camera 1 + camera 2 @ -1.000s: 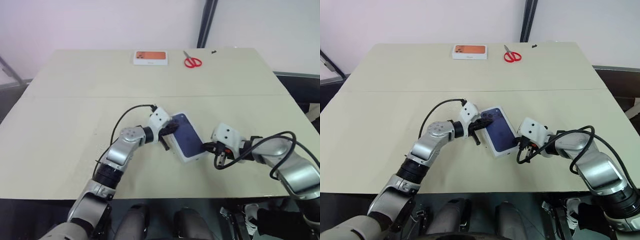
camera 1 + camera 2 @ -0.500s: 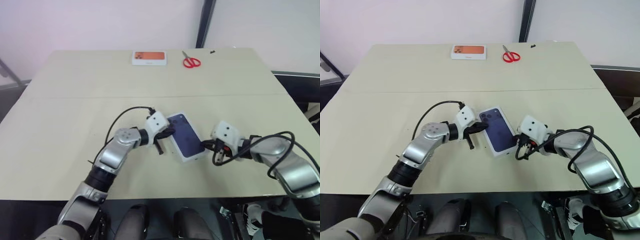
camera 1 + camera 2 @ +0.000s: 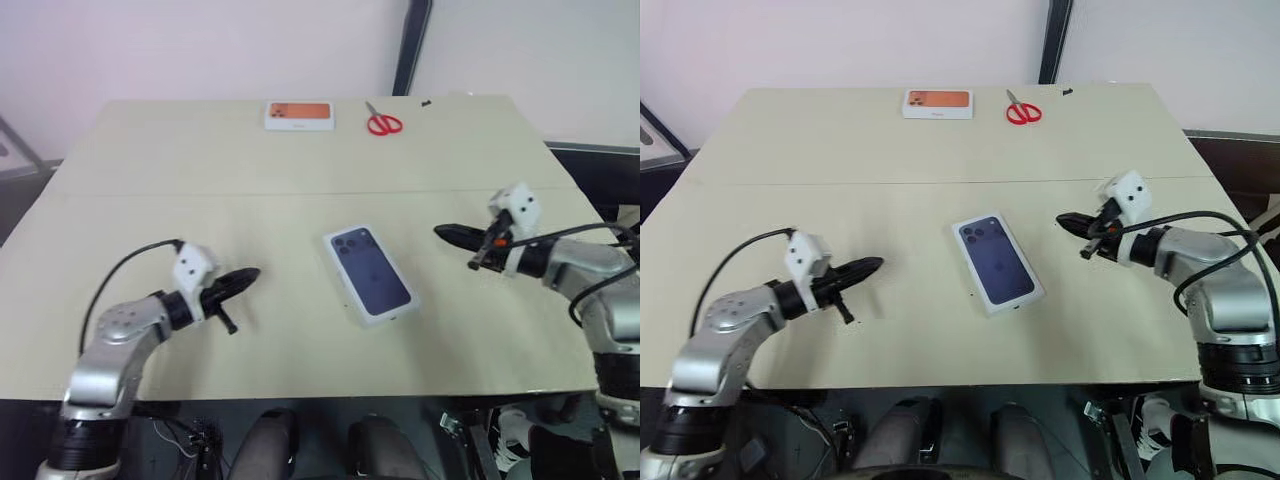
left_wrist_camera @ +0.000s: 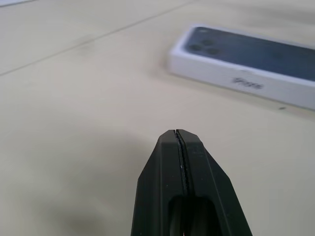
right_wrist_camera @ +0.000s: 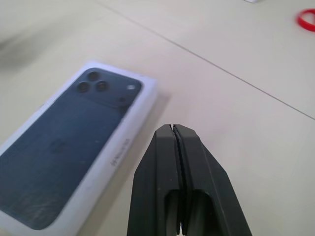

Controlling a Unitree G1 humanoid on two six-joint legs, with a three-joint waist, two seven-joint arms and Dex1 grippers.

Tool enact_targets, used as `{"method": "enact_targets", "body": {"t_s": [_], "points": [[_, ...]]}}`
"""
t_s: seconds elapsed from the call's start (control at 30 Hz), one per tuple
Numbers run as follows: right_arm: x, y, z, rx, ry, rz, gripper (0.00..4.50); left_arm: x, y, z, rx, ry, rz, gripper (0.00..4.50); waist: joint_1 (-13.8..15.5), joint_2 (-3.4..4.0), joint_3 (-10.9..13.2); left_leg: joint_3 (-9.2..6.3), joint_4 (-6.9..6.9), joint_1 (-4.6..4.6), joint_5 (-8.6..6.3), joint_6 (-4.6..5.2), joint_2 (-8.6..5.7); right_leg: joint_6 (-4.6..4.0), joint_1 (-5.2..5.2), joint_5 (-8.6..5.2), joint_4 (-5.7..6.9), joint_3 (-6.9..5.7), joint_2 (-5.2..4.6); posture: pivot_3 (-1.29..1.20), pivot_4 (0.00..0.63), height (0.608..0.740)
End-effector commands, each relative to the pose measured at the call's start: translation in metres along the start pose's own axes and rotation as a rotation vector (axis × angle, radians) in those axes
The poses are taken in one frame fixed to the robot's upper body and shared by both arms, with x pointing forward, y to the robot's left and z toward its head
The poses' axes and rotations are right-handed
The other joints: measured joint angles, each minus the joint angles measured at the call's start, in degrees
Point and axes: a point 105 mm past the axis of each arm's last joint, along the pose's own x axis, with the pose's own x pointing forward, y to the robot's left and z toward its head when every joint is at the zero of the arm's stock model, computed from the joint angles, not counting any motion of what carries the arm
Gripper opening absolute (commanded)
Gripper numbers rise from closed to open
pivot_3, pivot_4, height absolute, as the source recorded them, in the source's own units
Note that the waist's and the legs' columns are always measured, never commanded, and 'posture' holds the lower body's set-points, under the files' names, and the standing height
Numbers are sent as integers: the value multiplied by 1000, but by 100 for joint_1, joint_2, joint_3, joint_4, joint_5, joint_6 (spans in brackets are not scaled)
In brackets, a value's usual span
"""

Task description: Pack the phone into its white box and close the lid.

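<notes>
The white box (image 4: 236,81) lies shut in the middle of the table. Its lid (image 3: 370,272), printed with a dark blue phone and camera lenses, sits flat on top. The phone itself is hidden. My left gripper (image 3: 250,273) hovers well to the left of the box, shut and holding nothing, its tip aimed toward the box. My right gripper (image 3: 442,231) hangs to the right of the box, a little above the table, shut and holding nothing. In the right wrist view the lid (image 5: 64,147) lies just beyond the closed fingertips (image 5: 172,129).
A white box with an orange picture (image 3: 299,114) and red scissors (image 3: 384,122) lie near the far edge of the beige table (image 3: 150,200). A seam runs across the tabletop behind the box.
Both grippers have drawn away from the box, the left one far to the left, the right one to the right and up. The box stays put with its lid on.
</notes>
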Motion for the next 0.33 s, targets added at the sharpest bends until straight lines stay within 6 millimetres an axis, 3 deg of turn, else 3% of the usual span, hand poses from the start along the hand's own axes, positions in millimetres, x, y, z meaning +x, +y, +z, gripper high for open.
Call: {"method": "enact_targets", "body": {"t_s": [0.03,0.33], "points": [[-10,-14,13,-28,-48,-30,38,-16,16,14,27,-40,93,0,8,0,0,1,0,0,0,1,0,0,0,0,0,0,0,0,150,740],[-5,-8,-2,-46,-15,18,38,-28,27,13,38,-36,178,0,12,2,1,3,-1,0,-2,3,0,0,-1,0,0,1,-1,0,150,740]]}}
